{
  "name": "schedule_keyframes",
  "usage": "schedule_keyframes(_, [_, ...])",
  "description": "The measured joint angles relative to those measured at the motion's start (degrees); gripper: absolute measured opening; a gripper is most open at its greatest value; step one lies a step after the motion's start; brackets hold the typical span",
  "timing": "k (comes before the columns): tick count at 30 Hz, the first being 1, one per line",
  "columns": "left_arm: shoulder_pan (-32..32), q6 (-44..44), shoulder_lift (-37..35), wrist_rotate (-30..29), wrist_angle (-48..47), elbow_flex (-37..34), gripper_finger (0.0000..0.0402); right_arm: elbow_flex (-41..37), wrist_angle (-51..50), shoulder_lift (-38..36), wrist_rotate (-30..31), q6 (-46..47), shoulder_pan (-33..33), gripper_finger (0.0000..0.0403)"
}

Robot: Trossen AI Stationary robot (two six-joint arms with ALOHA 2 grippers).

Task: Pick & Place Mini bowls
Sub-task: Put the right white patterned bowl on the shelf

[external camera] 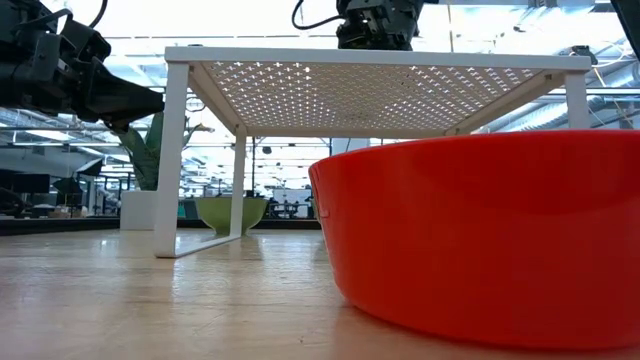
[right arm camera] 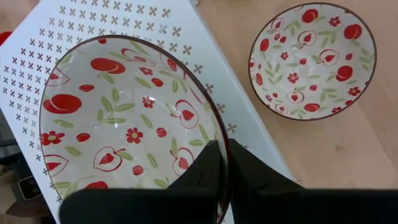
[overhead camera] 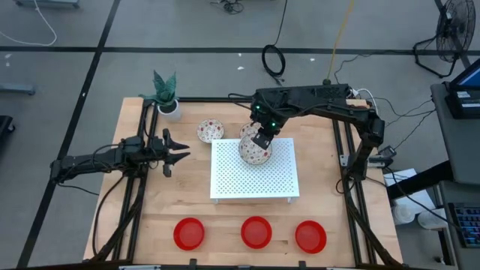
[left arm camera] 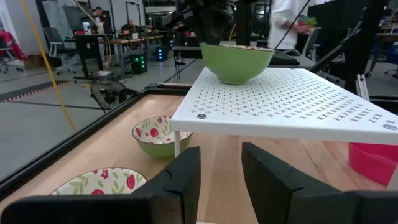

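Observation:
One white bowl with red fruit pattern [overhead camera: 253, 151] [right arm camera: 124, 118], green outside [left arm camera: 236, 61], is over the middle of the far edge of the white perforated board [overhead camera: 255, 176]. My right gripper [overhead camera: 262, 139] [right arm camera: 229, 171] is shut on its rim. A second patterned bowl [overhead camera: 211, 131] [right arm camera: 311, 62] sits on the table left of the board. A third [left arm camera: 155, 134] is partly hidden behind the gripper in the high view. Three plain red bowls [overhead camera: 189, 233] [overhead camera: 256, 232] [overhead camera: 310, 235] stand along the near edge. My left gripper [overhead camera: 176, 155] [left arm camera: 221, 180] waits open at the table's left. My right gripper pinches the patterned bowl's rim [right arm camera: 219, 155] on its far-right side, one finger inside the bowl [right arm camera: 208, 171] and one outside [right arm camera: 255, 177]. It comes from above, pointing down. The bowl is upright with its base at the board's surface [left arm camera: 236, 81]; resting or just above, I cannot tell.
A white pot with a green plant [overhead camera: 169, 107] stands at the far-left corner. The board stands on thin legs [external camera: 172, 160], with open space under it. The nearest red bowl [external camera: 480, 240] fills the low view's right side. Bare wood lies between the board and the red bowls.

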Motion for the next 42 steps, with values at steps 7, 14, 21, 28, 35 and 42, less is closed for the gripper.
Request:
schedule_keyframes(7, [-0.01, 0.00, 0.00, 0.02, 0.00, 0.00, 0.0120, 0.00, 0.01, -0.02, 0.12, -0.02, 0.16, 0.0004])
schedule_keyframes(14, [-0.01, 0.02, 0.00, 0.00, 0.00, 0.00, 0.0120, 0.00, -0.03, -0.02, 0.12, -0.05, 0.16, 0.0004])
schedule_keyframes(21, [0.01, 0.02, 0.00, 0.02, 0.00, 0.00, 0.0120, -0.02, -5.74, -0.11, 0.09, 0.02, 0.85, 0.0004])
schedule_keyframes(28, [0.01, 0.02, 0.00, 0.00, 0.00, 0.00, 0.0120, 0.02, -11.06, -0.32, 2.87, 0.20, 2.93, 0.0004])
schedule_keyframes(35, [-0.01, 0.02, 0.00, 0.02, 0.00, 0.00, 0.0120, -0.11, -10.89, -4.15, 10.79, 1.70, 4.14, 0.0004])
schedule_keyframes(42, [-0.01, 0.02, 0.00, 0.00, 0.00, 0.00, 0.0120, -0.83, -10.39, -8.91, 10.08, 4.76, 4.82, 0.0004])
